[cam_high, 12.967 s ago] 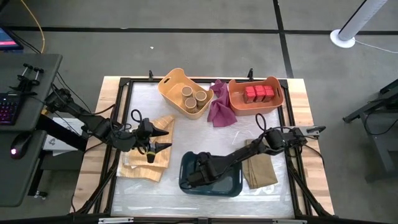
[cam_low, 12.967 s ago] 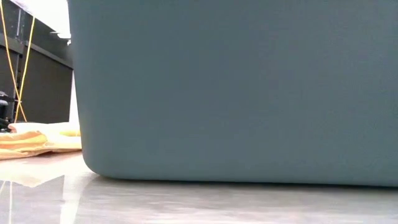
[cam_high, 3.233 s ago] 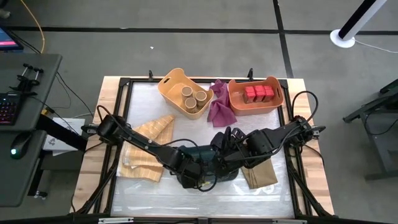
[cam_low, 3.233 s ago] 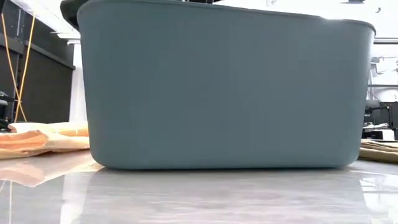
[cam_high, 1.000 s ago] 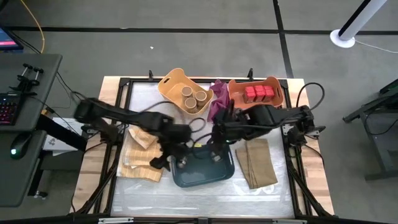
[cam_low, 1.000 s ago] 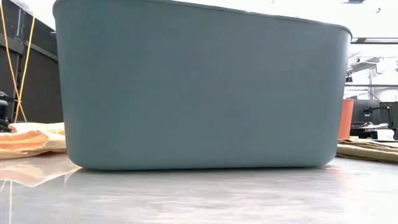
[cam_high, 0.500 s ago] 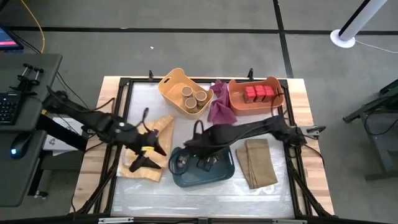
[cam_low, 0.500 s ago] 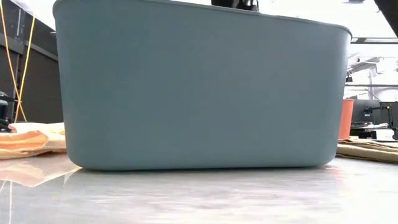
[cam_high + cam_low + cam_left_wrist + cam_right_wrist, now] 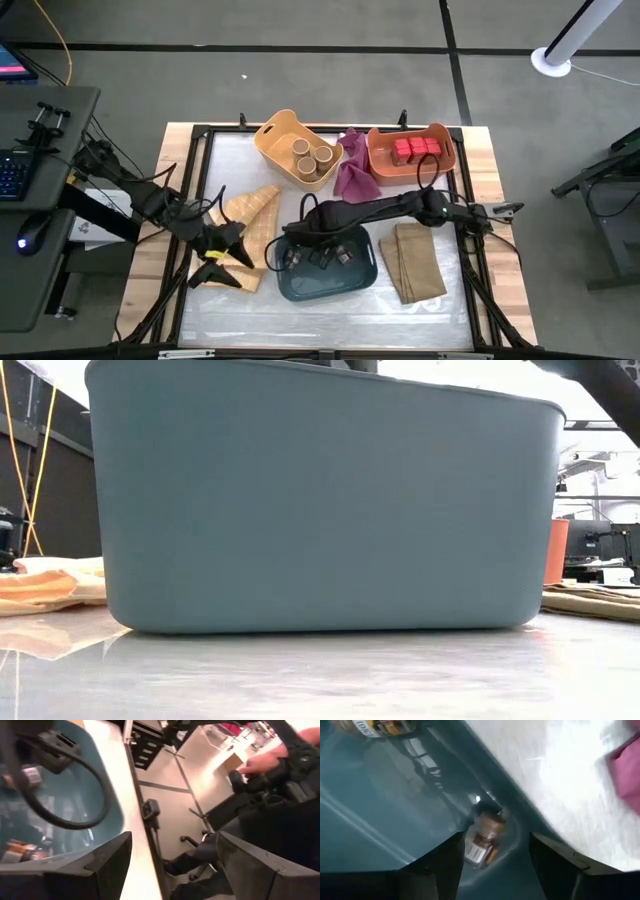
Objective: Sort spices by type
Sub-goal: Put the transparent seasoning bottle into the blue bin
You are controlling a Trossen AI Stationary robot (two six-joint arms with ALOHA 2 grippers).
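A teal bin (image 9: 325,280) stands near the table's near edge and fills the low view (image 9: 320,510). Tiny jars with dark brown tops lie in it. One jar (image 9: 485,839) lies on its side in a corner, another jar (image 9: 380,726) farther off. My right gripper (image 9: 288,255) is open, over the bin's middle, and the corner jar lies just ahead of its fingers (image 9: 495,840). My left gripper (image 9: 217,255) is open over a tan cloth (image 9: 248,212) left of the bin. Tan cylinders (image 9: 312,158) sit in a yellow bin (image 9: 272,135), red tins (image 9: 415,150) in an orange bin (image 9: 440,165).
A magenta cloth (image 9: 352,175) lies between the two far bins. A second folded tan cloth (image 9: 415,260) lies right of the teal bin. In the left wrist view a person's hand (image 9: 257,765) shows beyond the table's edge. The low view shows the orange bin (image 9: 557,550) behind.
My left gripper has drawn back from the teal bin's left rim toward the table's left and near edges, ending over the tan cloth. My right gripper has moved up and toward the table's far edge. The bin has stayed put.
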